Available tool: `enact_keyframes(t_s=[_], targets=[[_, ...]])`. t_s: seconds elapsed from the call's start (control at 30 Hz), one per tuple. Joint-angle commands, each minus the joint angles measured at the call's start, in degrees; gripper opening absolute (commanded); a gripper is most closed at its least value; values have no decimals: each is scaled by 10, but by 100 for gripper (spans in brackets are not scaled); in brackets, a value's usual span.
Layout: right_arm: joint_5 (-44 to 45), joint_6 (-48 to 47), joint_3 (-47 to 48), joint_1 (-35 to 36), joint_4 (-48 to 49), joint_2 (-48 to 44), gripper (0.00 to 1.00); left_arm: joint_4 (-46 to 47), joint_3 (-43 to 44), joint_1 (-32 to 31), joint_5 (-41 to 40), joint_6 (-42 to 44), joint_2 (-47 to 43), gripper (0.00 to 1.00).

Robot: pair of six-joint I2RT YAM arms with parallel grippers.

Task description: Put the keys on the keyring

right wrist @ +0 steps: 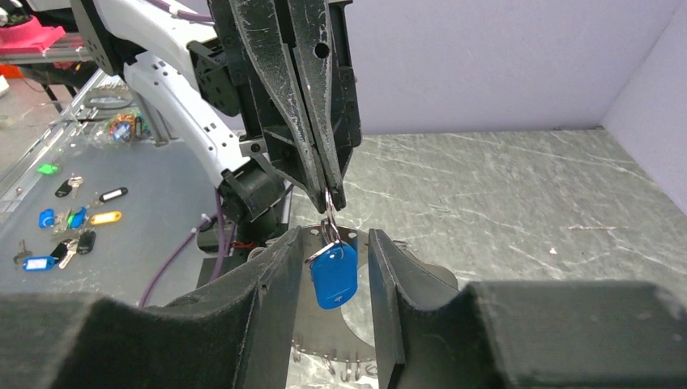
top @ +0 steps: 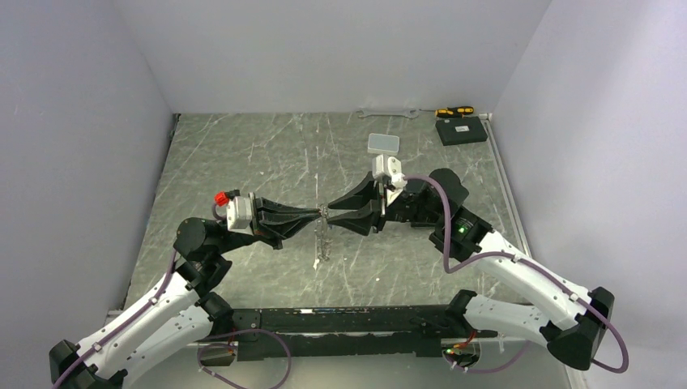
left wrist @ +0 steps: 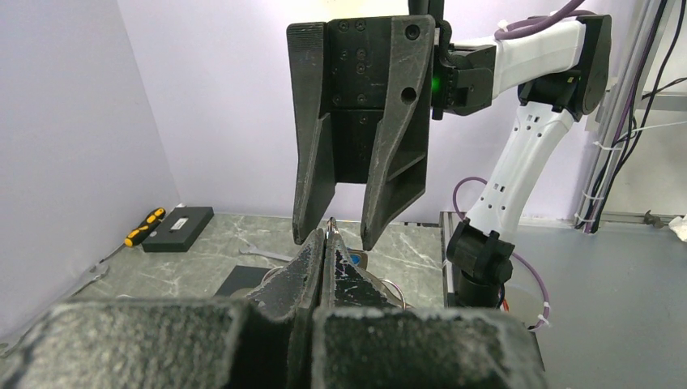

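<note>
The left arm (top: 162, 304) and right arm (top: 518, 271) are reaching inward, tips meeting. The left pincer (right wrist: 330, 198) is pinching shut on a key (right wrist: 333, 275) ring; the right pincer (left wrist: 334, 241) is gaping, fingers flanking it.

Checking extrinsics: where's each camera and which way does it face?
Top external: above, behind the bases, looking down on the table; both arms show, left hand facing right hand.
Left wrist: on the left arm, facing along its own shut fingers at the open right hand.
Right wrist: on the right arm, facing past its own open fingers at the left hand, shut on the keyring, blue key hanging.
Shared: both wrist views show both hands, from opposite sides.
</note>
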Motion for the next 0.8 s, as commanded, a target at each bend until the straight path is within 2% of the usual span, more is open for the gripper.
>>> enact_keyframes(t_s=[0.0, 0.2, 0.67, 0.77], targets=[[-12, 12, 6, -1, 38, 6, 36, 42, 4, 0, 4, -11, -4, 0], [-21, 22, 4, -1, 52, 10, 27, 49, 3, 0, 6, -12, 0, 0], [-33, 25, 5, -1, 58, 20, 24, 52, 3, 0, 7, -13, 4, 0], [-33, 25, 6, -1, 58, 21, 19, 51, 4, 0, 8, -12, 4, 0]])
